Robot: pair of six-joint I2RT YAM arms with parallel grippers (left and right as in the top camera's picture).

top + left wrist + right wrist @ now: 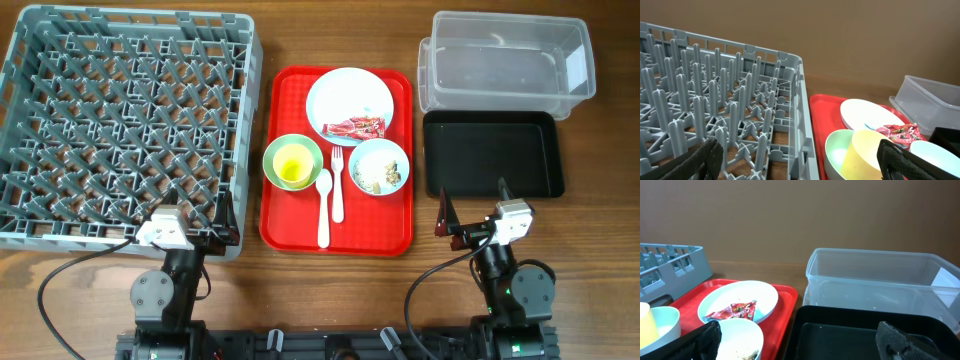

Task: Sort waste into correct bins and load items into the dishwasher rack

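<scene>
Black fingers (700, 162) of the left gripper (800, 167) are spread wide with nothing between them, raised at the near right corner of the grey dishwasher rack (120, 120), whose upright pegs fill the left wrist view. Over on the other side, the right gripper (800, 347) is wide apart too, empty, hanging just at the near edge of the black tray (490, 150). Beyond that tray and touching its far edge stands the clear tub (505, 60). Between the two arms lies the red serving tray (290, 225), and everything to sort is on it. The white plate (335, 95) sits at its far end with the red wrapper (353, 127) lying on its near part. The pale green bowl (270, 158) is at the left with the yellow cup (294, 165) standing inside it. The light blue bowl (354, 160) is at the right, beige crumbs (378, 178) scattered in its bottom. Between the bowls the white fork (337, 190) and spoon (324, 205) lie side by side, handles toward the arms.
</scene>
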